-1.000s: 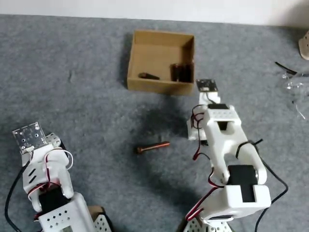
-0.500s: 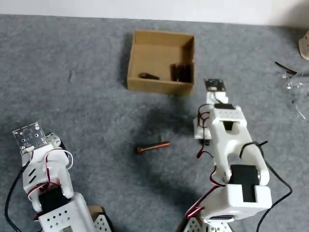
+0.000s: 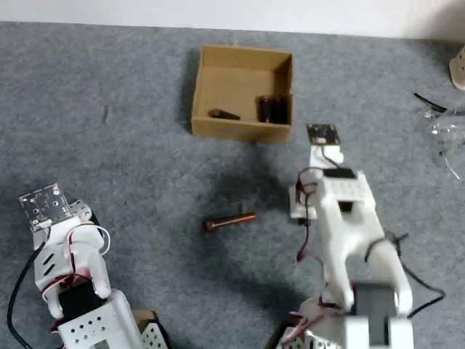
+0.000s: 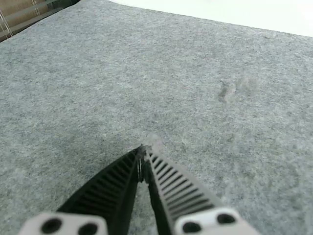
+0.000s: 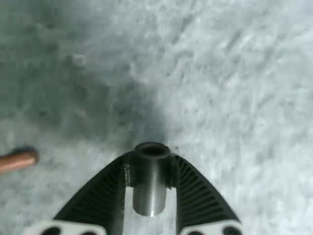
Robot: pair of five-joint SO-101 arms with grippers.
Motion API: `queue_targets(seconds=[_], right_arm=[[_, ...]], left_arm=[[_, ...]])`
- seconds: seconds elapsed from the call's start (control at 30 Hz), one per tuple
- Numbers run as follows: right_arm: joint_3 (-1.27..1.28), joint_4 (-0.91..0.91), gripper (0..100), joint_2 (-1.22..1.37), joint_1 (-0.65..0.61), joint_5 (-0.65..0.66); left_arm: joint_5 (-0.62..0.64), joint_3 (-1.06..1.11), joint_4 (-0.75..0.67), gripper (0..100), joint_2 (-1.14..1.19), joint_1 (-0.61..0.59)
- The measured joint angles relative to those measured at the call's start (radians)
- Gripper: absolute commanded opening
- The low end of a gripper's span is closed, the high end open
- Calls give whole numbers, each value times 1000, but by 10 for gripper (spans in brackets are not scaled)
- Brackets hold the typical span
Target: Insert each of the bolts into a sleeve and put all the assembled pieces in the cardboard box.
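Right jaws: clamped on a dark sleeve [image 5: 149, 188], its open end facing up. The wrist view gives us that grip; from high up the right arm [image 3: 347, 218] hides it.
Left jaws: pressed shut on nothing, tips low over bare grey felt.
Bolt [image 3: 229, 220]: copper-coloured, flat on the table between the arms, well short of the box.
Cardboard box [image 3: 240, 129]: far side; from above we see three dark pieces [image 3: 273, 109] inside.

Moved: right gripper [image 5: 150, 156] with sleeve [image 5: 149, 191], slightly back from cardboard box [image 3: 240, 131].
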Motion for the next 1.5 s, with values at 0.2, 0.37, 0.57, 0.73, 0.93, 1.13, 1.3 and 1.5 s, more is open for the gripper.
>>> queue_targets(seconds=[0.2,0.37,0.57,0.73,0.93,1.13,1.3,1.5], right_arm=[[293,-84,5,-434,6,0],[512,-97,5,-812,6,0],[710,-86,5,-1244,6,0],[798,14,5,-1542,6,0],[815,26,5,-1544,6,0],[876,14,5,-1574,6,0],[882,-44,5,-1574,44,0],[882,-52,5,-1574,55,0]], left_arm=[[0,0,0,8,0,0],[0,0,0,8,0,0],[0,0,0,8,0,0],[0,5,0,8,0,44],[0,6,0,8,0,170],[0,11,-6,7,0,345],[0,11,-6,7,0,410],[157,-43,2,7,0,397]])
